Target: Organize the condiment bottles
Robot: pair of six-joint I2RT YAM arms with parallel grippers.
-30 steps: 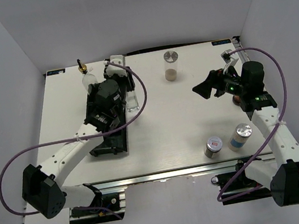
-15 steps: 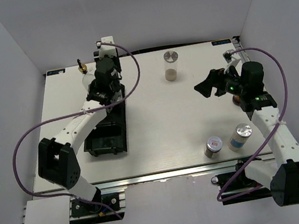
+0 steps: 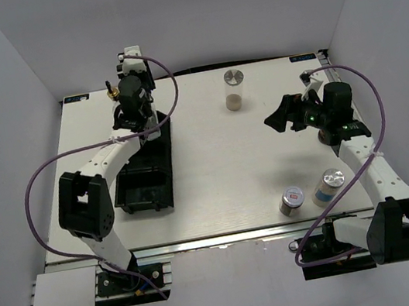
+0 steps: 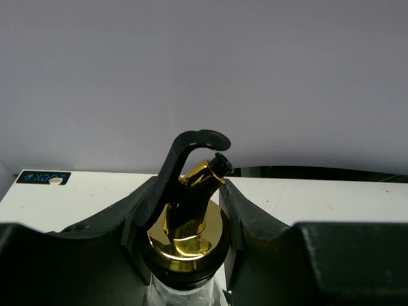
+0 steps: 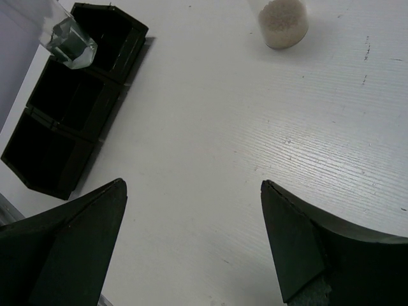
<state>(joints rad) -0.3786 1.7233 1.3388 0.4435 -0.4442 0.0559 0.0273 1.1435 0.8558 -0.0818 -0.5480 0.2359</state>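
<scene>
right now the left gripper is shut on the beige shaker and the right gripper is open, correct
No: the left gripper is shut on the gold-topped glass bottle, as the left wrist view shows; the beige shaker stands free. The right gripper is open.

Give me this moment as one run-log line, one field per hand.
left hand: shut on gold-topped glass bottle, at far end of tray | right hand: open, holding nothing, above table

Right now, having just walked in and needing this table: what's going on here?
The left gripper is shut on a gold-topped glass bottle at the far end of the black tray. The right gripper hangs open, holding nothing. The beige shaker, red-label shaker and blue-white shaker stand on the table, outside the tray.
</scene>
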